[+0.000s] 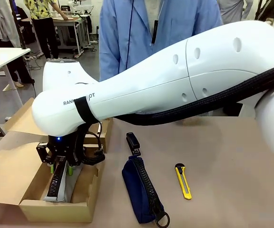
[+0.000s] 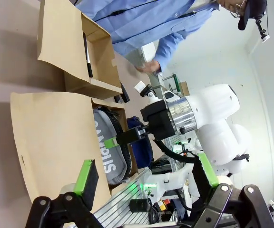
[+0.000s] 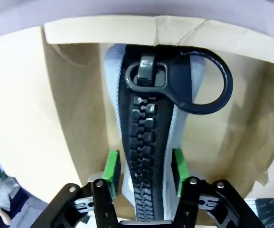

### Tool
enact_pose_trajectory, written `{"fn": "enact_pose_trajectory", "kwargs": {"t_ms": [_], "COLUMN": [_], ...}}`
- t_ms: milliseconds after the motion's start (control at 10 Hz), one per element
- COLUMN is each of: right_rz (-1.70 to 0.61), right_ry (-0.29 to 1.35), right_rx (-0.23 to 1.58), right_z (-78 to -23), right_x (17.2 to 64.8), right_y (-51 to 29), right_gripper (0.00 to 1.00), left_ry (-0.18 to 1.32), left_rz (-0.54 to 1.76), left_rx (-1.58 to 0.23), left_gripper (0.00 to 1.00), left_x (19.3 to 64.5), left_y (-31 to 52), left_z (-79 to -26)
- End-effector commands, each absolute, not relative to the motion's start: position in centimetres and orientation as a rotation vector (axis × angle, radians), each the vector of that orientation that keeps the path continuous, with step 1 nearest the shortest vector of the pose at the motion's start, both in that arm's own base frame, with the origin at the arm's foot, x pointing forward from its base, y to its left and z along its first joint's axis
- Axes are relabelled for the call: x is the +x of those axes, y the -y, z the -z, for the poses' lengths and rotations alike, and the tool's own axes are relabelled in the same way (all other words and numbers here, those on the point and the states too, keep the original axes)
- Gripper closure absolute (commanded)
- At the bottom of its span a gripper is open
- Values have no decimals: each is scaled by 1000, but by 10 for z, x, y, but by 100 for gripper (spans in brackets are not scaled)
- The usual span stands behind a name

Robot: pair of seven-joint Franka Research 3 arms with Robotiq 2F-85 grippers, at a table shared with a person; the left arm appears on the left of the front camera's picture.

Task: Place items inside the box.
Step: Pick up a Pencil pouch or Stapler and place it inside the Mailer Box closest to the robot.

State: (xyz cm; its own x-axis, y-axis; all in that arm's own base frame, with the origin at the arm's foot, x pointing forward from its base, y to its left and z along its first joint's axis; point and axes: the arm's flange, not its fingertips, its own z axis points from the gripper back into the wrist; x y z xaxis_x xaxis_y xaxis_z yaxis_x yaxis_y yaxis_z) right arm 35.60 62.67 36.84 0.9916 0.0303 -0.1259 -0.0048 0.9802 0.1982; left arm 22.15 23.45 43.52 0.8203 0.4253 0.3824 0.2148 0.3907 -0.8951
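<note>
A pale grey zip pouch with a black zipper lies lengthwise in the tan box at the front left. My right gripper reaches down into the box over it. In the right wrist view this gripper is open, a green pad on each side of the pouch. A navy pouch and a black stapler lie on the table right of the box. My left gripper hangs open and empty, away from the box, looking across the lid flap.
A yellow utility knife lies right of the navy pouch. A smaller cardboard box stands behind the big one, with a slim dark thing inside. A person in a blue coat stands at the far side.
</note>
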Motion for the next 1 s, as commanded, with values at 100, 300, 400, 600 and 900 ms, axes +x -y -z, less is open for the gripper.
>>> {"fn": "enact_pose_trajectory", "kwargs": {"t_ms": [100,300,400,600,900], "right_rz": [-59,-68,-77,-55,-62], "right_ry": [-149,-140,-142,-194,-134], "right_rx": [258,251,249,202,228], "right_z": [-389,-396,-396,-391,-399], "right_x": [343,335,333,331,338], "right_y": [-609,-605,-607,-612,-617], "right_gripper": [0,0,0,0,0], "left_ry": [651,651,651,651,651], "left_rz": [-130,-130,-130,-130,-130], "left_rx": [-1193,-1193,-1193,-1193,-1193], "left_gripper": [0,0,0,0,0], "left_x": [222,222,222,222,222], "left_y": [-234,-234,-234,-234,-234], "left_z": [-437,-437,-437,-437,-437]}}
